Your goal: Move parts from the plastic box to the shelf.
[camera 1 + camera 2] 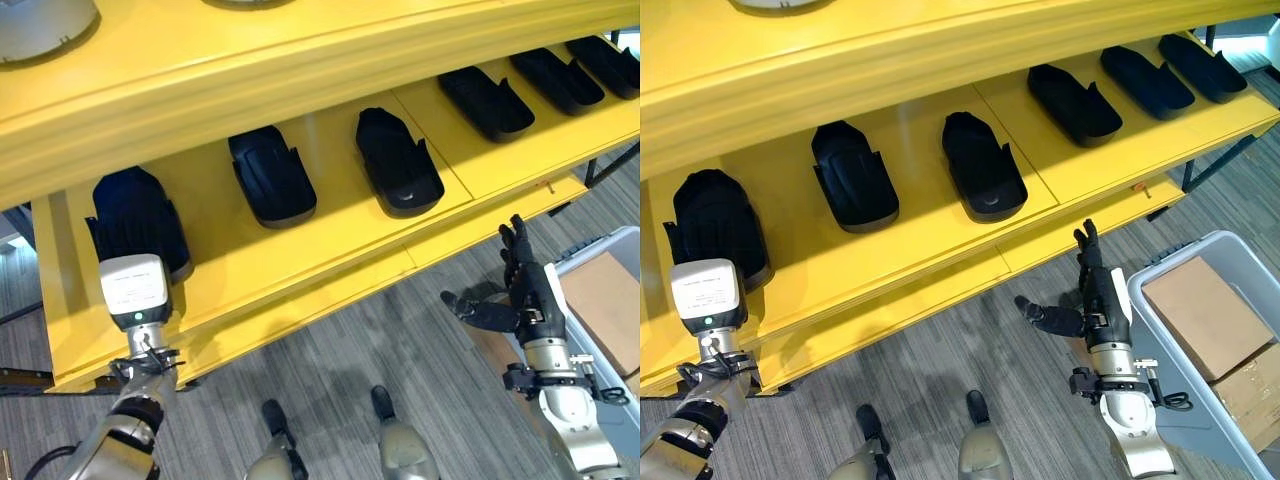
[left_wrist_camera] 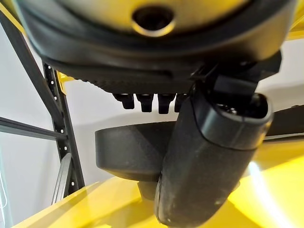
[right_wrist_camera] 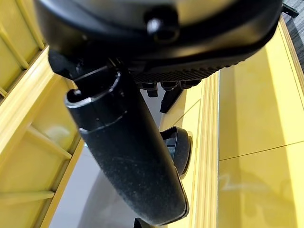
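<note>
Several black moulded parts lie in a row on the yellow shelf [image 1: 300, 265]; among them are one at the far left [image 1: 125, 190], one beside it [image 1: 272, 175] and one mid-shelf [image 1: 398, 160]. My left hand [image 2: 209, 156] reaches onto the shelf at the far-left part [image 2: 126, 152]. Its fingers are straight above the part and its thumb is in front, with a gap showing between fingers and part. My right hand [image 1: 1100, 295] is open and upright below the shelf's front edge, thumb spread, holding nothing. The grey plastic box [image 1: 1180, 400] stands at the lower right.
Cardboard boxes [image 1: 1205, 315] lie in the plastic box. An upper yellow shelf board carries a grey round object [image 1: 40, 25]. The shelf's dark metal legs [image 1: 610, 165] stand at the right. Grey plank floor runs below the shelf.
</note>
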You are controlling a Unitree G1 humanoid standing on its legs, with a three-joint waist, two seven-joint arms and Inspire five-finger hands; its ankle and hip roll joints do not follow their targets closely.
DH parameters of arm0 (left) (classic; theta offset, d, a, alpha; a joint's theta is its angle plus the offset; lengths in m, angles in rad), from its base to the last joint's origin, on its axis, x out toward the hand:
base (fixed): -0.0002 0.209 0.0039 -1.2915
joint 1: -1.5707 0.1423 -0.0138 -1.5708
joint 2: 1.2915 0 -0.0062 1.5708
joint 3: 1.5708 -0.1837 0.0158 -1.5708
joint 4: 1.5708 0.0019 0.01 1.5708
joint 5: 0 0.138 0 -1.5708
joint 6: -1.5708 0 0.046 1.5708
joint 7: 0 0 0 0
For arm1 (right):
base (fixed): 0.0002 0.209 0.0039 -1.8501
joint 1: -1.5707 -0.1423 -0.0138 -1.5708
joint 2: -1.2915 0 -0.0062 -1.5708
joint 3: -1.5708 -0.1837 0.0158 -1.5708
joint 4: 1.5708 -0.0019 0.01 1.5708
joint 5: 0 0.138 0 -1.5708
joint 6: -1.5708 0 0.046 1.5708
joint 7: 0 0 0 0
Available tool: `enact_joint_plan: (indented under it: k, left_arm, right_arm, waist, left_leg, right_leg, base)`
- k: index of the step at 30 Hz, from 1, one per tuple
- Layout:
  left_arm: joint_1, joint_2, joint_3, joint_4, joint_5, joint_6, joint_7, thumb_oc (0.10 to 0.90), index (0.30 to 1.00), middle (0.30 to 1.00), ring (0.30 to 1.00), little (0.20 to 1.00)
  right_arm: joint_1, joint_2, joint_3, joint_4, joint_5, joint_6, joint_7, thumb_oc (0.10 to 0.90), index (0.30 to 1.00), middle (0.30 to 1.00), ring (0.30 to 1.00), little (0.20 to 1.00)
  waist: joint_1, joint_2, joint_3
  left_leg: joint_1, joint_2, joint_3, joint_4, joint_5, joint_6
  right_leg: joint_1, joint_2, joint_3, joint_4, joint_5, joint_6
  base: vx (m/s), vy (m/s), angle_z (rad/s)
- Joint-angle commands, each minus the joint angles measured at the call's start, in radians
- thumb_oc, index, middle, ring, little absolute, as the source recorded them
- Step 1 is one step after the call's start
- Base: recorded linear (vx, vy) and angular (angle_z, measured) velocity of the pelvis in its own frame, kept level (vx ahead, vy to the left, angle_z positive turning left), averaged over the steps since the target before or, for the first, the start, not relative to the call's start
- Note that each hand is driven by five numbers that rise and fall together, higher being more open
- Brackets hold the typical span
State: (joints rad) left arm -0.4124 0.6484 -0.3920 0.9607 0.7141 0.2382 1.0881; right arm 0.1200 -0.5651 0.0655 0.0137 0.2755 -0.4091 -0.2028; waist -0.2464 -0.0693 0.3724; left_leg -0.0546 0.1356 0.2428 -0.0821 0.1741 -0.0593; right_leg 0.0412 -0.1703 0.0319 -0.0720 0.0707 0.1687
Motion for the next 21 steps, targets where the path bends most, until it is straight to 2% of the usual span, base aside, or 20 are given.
enact_joint_plan:
  k: [1, 21]
  left_arm:
    - [-0.096, 0.099, 0.037, 0.019, 0.014, 0.039, 0.063, 0.9, 1.0, 1.0, 1.0, 1.0]
    - [-0.127, 0.121, 0.019, 0.04, -0.009, 0.063, 0.037, 0.9, 1.0, 1.0, 1.0, 1.0]
  right_arm:
    - [-0.069, -0.061, -0.025, -0.069, -0.003, -0.092, -0.027, 0.9, 1.0, 1.0, 1.0, 1.0]
    - [-0.071, -0.073, -0.021, -0.073, 0.009, -0.084, -0.017, 0.9, 1.0, 1.0, 1.0, 1.0]
  waist:
    - [0.01, -0.014, -0.051]
    - [0.003, -0.016, -0.051]
  left_leg:
    - [0.003, 0.07, 0.001, 0.224, -0.235, -0.018]
    - [0.006, 0.075, 0.009, 0.229, -0.238, -0.02]
  right_leg:
    - [-0.118, -0.043, -0.032, 0.155, -0.086, -0.002]
    - [-0.117, -0.04, -0.027, 0.156, -0.087, -0.002]
  base:
    - [0.0, 0.0, 0.0]
    - [0.0, 0.0, 0.0]
